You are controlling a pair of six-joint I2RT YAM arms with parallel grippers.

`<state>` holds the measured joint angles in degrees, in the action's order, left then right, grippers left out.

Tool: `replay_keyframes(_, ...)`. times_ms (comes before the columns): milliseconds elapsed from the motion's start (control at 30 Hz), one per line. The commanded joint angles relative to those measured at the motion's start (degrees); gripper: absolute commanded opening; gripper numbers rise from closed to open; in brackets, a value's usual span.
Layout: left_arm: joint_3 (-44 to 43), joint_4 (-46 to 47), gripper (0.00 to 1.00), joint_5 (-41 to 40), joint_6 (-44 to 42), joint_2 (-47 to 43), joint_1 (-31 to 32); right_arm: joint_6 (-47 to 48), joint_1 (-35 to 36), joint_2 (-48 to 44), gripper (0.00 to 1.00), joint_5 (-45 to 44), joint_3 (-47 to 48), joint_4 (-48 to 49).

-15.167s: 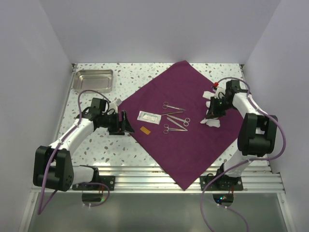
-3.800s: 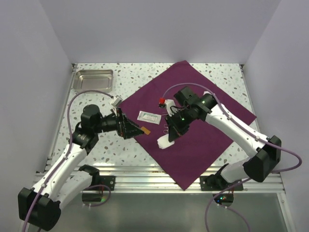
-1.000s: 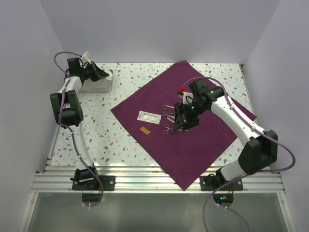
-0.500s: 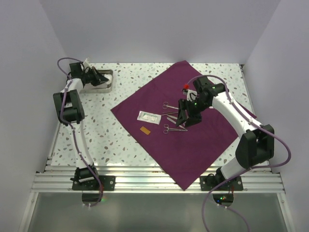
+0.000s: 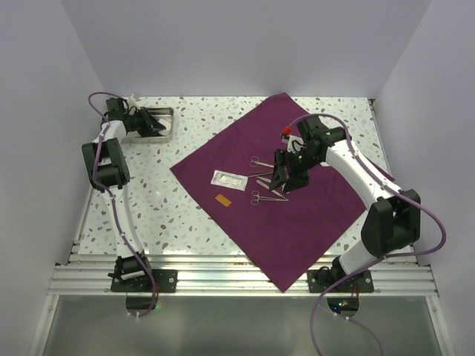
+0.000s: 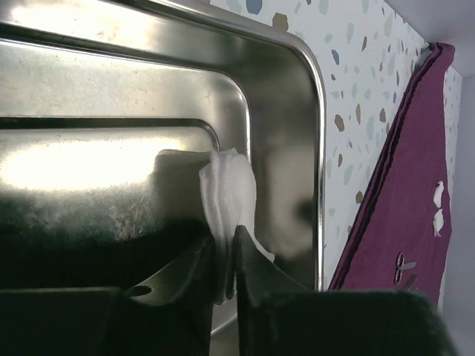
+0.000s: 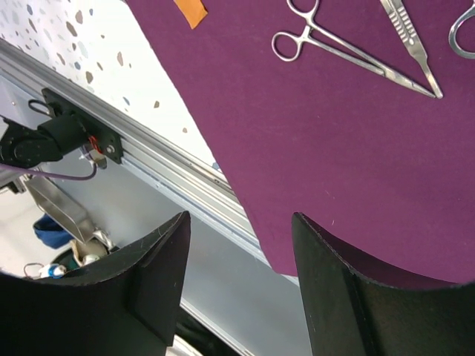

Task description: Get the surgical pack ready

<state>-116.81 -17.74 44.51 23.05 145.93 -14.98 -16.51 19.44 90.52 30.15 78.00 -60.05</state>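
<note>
The surgical pack (image 5: 312, 215) lay unfolded as a square purple sheet, turned cornerwise on the speckled table (image 5: 167, 215). On it were forceps (image 5: 267, 196), a scalpel (image 7: 408, 44), a white packet (image 5: 228, 179) and an orange tag (image 5: 223, 200). The right gripper (image 5: 280, 182) hung above the instruments, fingers spread, grasping nothing. At the far-left steel tray (image 6: 315, 111), the left gripper (image 6: 225, 241) had a gauze pad (image 6: 230, 185) between nearly closed fingers; whether pinched or released, I cannot tell.

one cloth (image 5: 312, 215), one tray (image 5: 169, 122), one packet (image 5: 228, 179), several gauze pads (image 6: 230, 185)
</note>
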Motion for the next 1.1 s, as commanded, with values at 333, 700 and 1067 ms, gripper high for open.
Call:
replay_keyframes(333,0.7,-0.1,0.64,-5.0,-0.3,-7.6,-0.5,-15.0,-9.1,7.0,0.59,-10.3,10.9,6.7)
replay_keyframes(700,8.1,-2.0,0.71,-11.6,2.8,-17.3,0.0,-16.6,-24.3,9.0,0.59,-19.4,6.1,11.1)
replay_keyframes(1067,25.8,-1.0,0.68,-20.0,5.9,-33.3,7.2,-12.0,-32.5,13.8,0.44,-18.6,4.6,17.7)
